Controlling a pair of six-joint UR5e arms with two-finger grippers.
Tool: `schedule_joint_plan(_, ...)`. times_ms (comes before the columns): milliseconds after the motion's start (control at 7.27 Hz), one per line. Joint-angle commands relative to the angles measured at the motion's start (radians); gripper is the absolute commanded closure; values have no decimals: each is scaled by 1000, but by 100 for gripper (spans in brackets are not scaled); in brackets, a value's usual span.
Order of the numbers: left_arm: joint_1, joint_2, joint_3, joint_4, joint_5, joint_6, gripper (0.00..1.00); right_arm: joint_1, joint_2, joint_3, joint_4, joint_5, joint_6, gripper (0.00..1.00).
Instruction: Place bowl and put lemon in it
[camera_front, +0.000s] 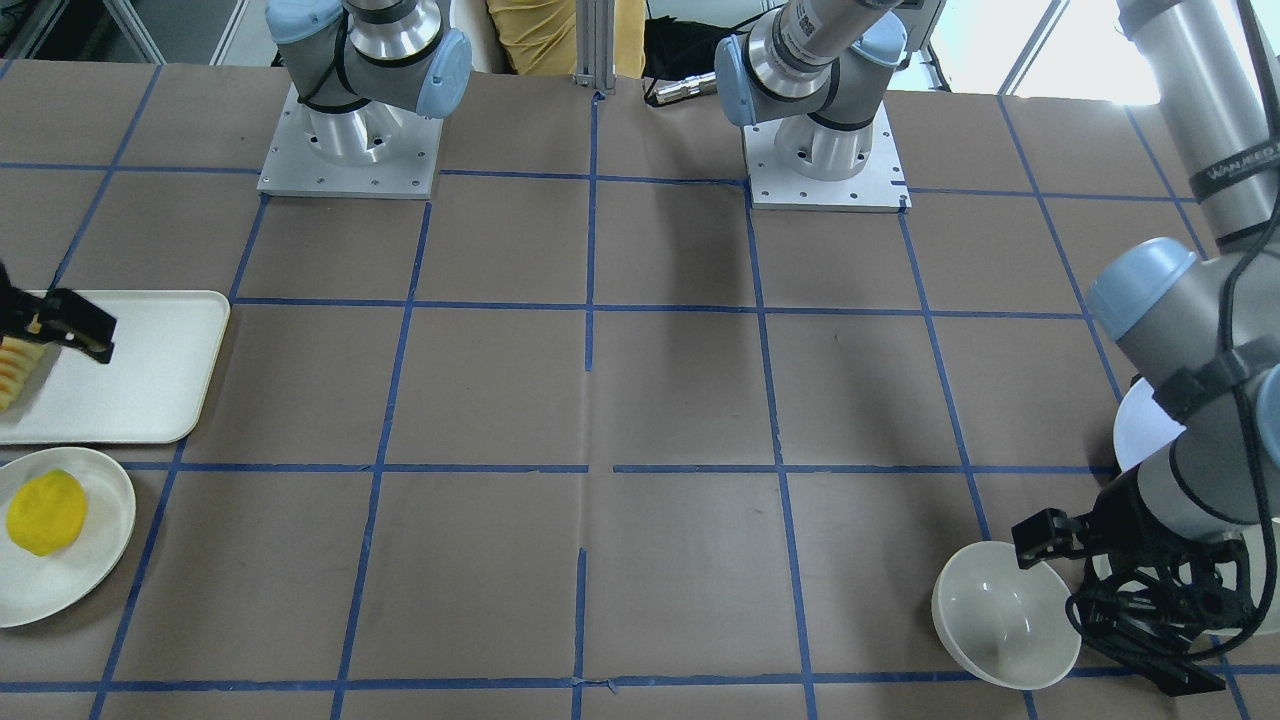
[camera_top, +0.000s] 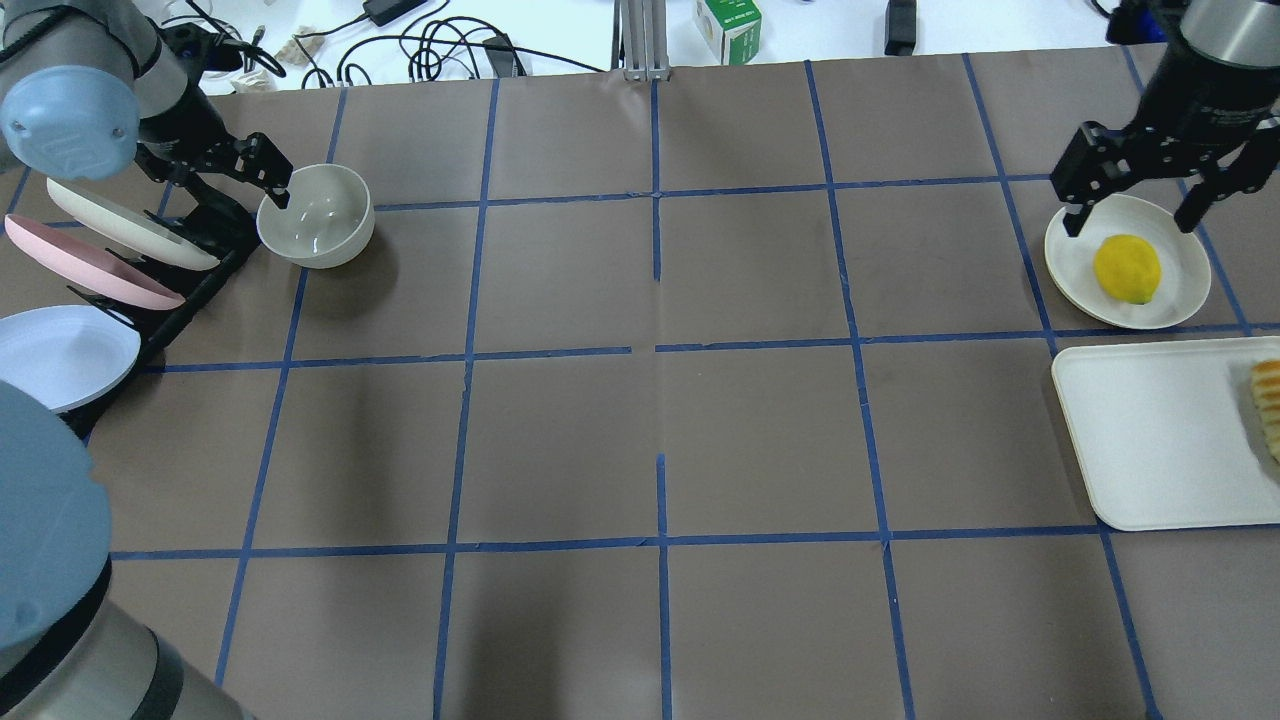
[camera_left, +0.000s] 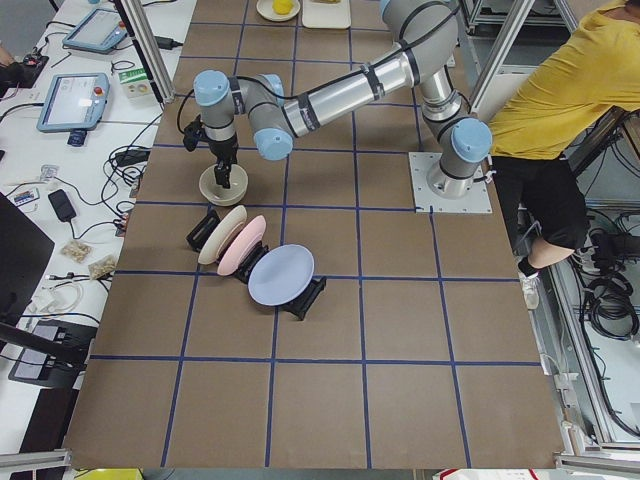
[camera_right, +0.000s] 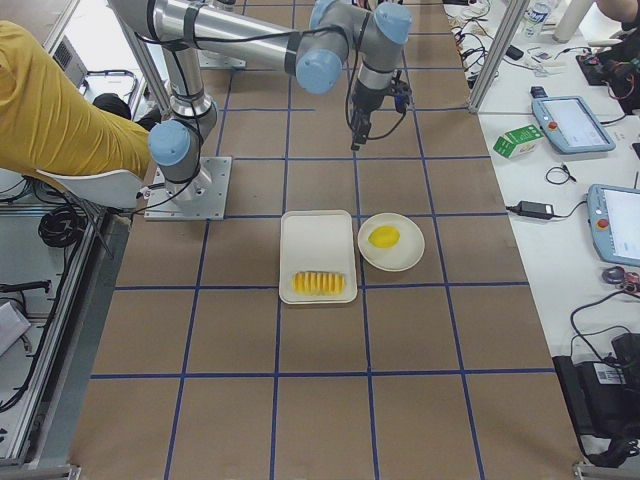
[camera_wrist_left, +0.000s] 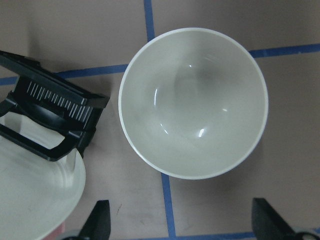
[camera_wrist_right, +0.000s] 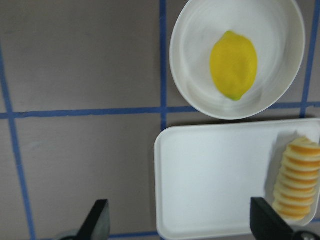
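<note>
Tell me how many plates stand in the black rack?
3: cream plate nearest the bowl, pink plate in the middle, blue plate at the other end. None looks hidden.

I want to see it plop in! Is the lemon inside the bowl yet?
No, the lemon lies on a plate, and the faraway bowl is empty.

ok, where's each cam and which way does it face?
Front: across the table, facing the robot; bases on top, left arm at right.
Overhead: behind the shoulders, looking forward-down; both arms.
Exterior left: table's end, left arm near.
Exterior right: other end, right arm near.
Left wrist: down on bowl; jaw tips at bottom.
Right wrist: down on lemon; jaw tips at bottom.
Shared: front and overhead both show bowl, lemon.
</note>
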Motion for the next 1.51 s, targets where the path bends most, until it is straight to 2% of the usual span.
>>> schedule_joint_plan(0, 7, -104, 22, 84, -3, 52, 0, -38, 128, 0, -149, -10, -57, 0)
schedule_joint_plan(275, 24, -115, 11, 78, -3, 69, 0, -63, 225, 0, -268, -15, -57, 0)
schedule_joint_plan(688, 24, -121, 8, 72, -6, 56, 3, -66, 306, -5, -348, -15, -86, 0)
schedule_joint_plan(825, 24, -135, 9, 73, -6, 2, 22, -66, 334, -11, -355, -13, -88, 0)
schedule_joint_plan(962, 24, -136, 14, 73, -6, -24, 48, -64, 363, -11, -370, -12, -89, 0)
schedule_joint_plan(1238, 24, -136, 22, 72, -29, -24, 82, -66, 374, 0, -370, -15, -132, 0)
schedule_joint_plan(1375, 24, -135, 22, 72, -30, -24, 92, -66, 374, 0, -369, -16, -149, 1)
